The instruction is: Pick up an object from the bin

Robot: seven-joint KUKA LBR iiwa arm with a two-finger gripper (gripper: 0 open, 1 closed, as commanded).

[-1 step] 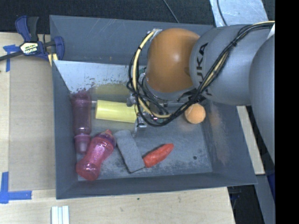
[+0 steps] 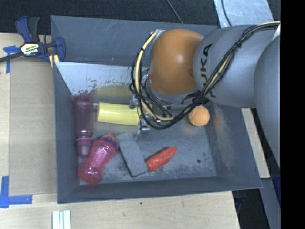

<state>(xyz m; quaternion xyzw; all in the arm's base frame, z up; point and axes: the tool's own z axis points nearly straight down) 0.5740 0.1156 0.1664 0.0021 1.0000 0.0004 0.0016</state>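
My gripper point(image 2: 143, 123) hangs low in the middle of the bin, mostly hidden under the arm's wrist. It is at the right end of a yellow cylinder-like block point(image 2: 116, 114) that lies on its side. A grey rectangular block point(image 2: 132, 154) lies just below the gripper, tilted. Lower right of the gripper is a red-orange pepper-shaped thing point(image 2: 161, 158). An orange ball point(image 2: 199, 116) rests to the right, partly behind the arm's cables.
A pink bottle point(image 2: 97, 159) lies in the bin's lower left corner. A purple bottle point(image 2: 83, 123) stretches along the left wall. The arm and its orange cover hang over the bin's upper right.
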